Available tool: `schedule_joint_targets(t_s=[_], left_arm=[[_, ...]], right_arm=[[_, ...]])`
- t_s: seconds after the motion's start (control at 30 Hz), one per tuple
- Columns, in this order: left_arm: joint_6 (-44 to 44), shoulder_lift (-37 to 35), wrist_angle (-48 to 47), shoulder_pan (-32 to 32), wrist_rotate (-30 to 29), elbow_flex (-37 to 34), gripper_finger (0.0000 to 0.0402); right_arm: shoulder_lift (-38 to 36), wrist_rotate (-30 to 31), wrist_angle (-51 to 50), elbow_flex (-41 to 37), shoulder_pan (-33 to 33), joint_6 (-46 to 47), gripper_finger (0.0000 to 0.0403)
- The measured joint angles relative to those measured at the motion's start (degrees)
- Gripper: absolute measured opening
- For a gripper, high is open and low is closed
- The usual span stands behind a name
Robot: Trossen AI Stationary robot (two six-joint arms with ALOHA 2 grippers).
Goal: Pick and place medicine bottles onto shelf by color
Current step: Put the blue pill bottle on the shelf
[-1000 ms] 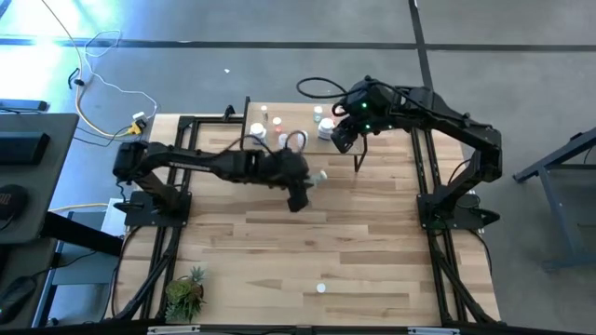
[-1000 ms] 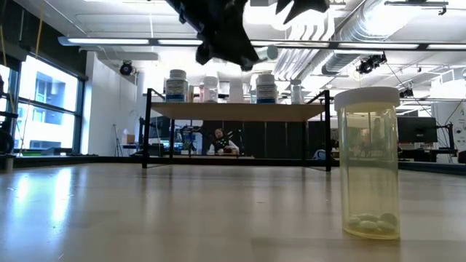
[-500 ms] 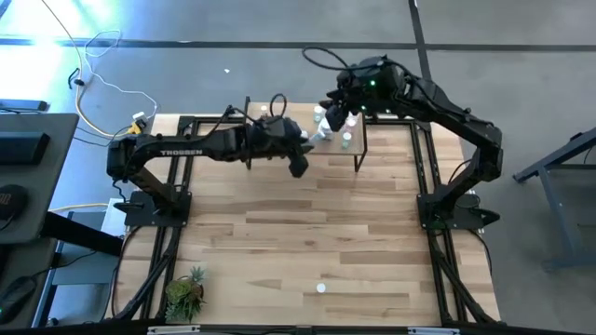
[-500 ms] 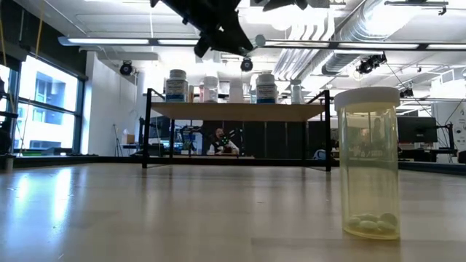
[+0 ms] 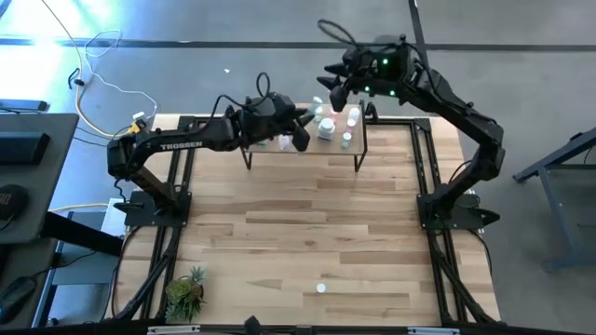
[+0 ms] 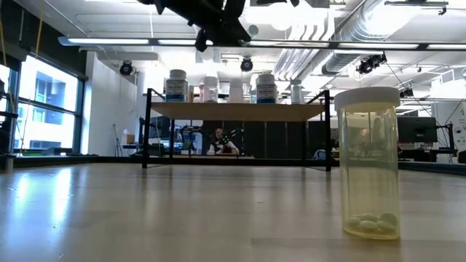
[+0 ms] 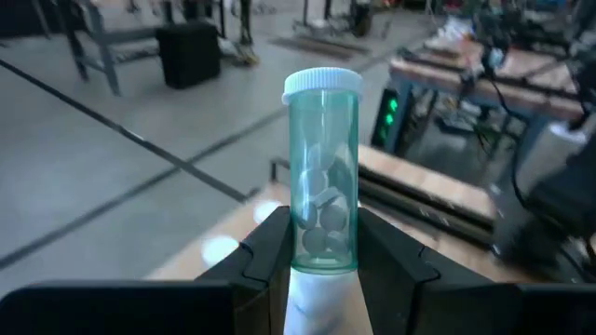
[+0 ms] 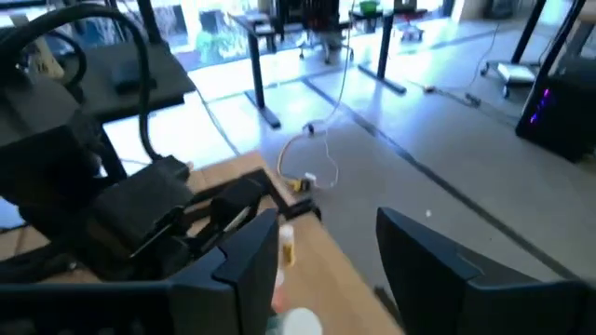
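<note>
The left gripper (image 7: 321, 270) was clamped on a translucent green cylindrical vial (image 7: 323, 177) with a white ribbed cap, pale tablets visible inside, held upright above the shelf (image 5: 303, 149). The shelf was a light-wood board on thin black legs, carrying several white-capped medicine bottles (image 6: 218, 87). The right gripper (image 8: 317, 261) hung over the shelf's far edge, jaws parted and empty. Near the table's front edge stood a clear yellowish vial (image 6: 368, 164) with a white cap
</note>
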State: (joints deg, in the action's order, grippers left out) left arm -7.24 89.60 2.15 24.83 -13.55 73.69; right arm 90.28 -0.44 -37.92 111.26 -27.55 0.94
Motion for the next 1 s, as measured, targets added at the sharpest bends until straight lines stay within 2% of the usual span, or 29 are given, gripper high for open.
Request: schedule_joint_targets(t_s=[0.13,0.47,0.53,0.67,1.0], left_arm=[[1.9,0.0,2.7,1.6,-1.9,0.0,0.009],[7.3,0.0,8.6,4.4,-5.1,0.0,0.009],[8.3,0.0,9.2,4.7,-5.1,0.0,0.009],[9.5,0.0,9.3,5.5,-5.3,0.0,0.009],[13.5,0.0,9.3,5.9,-6.0,0.0,0.009]], right_arm=[[0.0,-4.7,3.8,0.0,-3.2,-1.6,0.0188],[3.0,-26.3,19.2,0.0,-10.6,-2.5,0.0194],[4.3,-29.1,22.4,0.0,-11.2,-2.5,0.0194],[6.8,-29.9,23.6,0.0,-11.7,-2.5,0.0194],[11.5,-29.6,18.3,0.0,-11.9,-2.5,0.0194]])
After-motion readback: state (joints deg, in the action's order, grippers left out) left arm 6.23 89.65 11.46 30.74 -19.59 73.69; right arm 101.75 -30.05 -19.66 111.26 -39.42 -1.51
